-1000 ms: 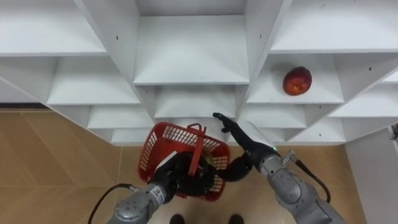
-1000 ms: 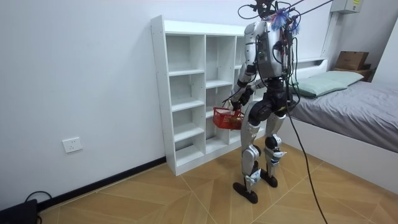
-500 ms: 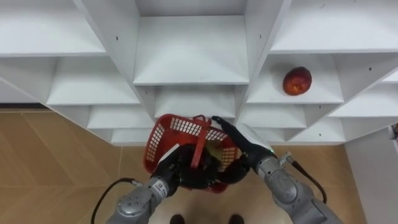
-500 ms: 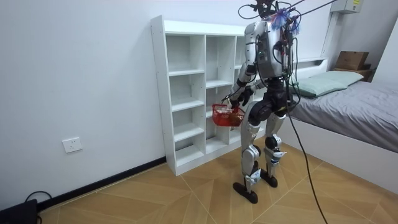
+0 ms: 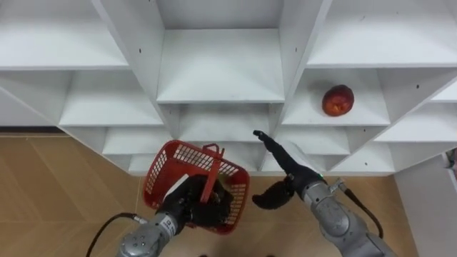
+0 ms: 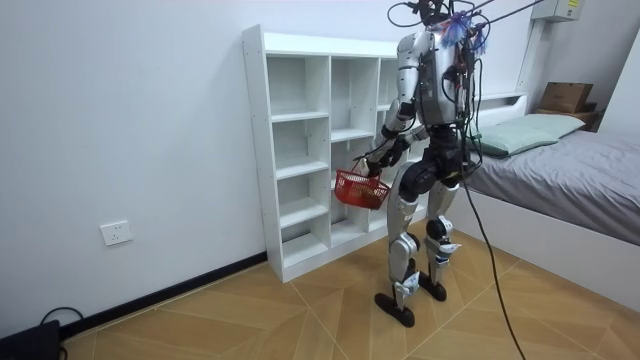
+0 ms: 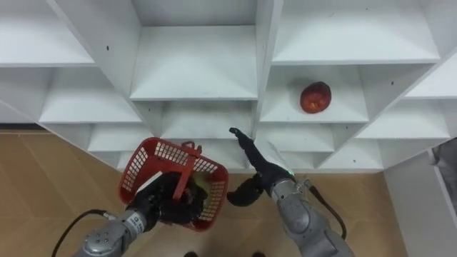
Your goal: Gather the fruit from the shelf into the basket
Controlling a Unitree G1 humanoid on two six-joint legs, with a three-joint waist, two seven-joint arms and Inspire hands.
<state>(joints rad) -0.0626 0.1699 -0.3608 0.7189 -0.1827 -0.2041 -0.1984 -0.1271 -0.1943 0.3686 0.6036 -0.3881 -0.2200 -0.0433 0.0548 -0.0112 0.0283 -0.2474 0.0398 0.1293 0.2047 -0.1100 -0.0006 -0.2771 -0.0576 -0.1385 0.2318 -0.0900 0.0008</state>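
Observation:
A red apple-like fruit (image 5: pixel 338 101) (image 7: pixel 315 97) lies on a closet shelf at the upper right, one shelf above my right hand. My left hand (image 5: pixel 191 208) (image 7: pixel 166 202) is shut on the upright handle of a red mesh basket (image 5: pixel 170 168) (image 7: pixel 145 167) held in front of the closet's lower shelves. Something pale shows inside the basket, too hidden to name. My right hand (image 5: pixel 285 174) (image 7: pixel 258 173) is open just right of the basket, fingers straight and pointing at the shelves, holding nothing. In the room view I stand upright facing the closet with the basket (image 6: pixel 360 188) at hip height.
The white closet (image 5: pixel 221 64) (image 6: pixel 300 150) has several open compartments split by upright panels. Wooden floor (image 5: pixel 50 193) lies below. A bed (image 6: pixel 570 170) stands behind me at the room view's right.
The basket has swung left and lower, away from my right hand. My right hand, over the basket's rim half a second ago, now hangs apart to its right.

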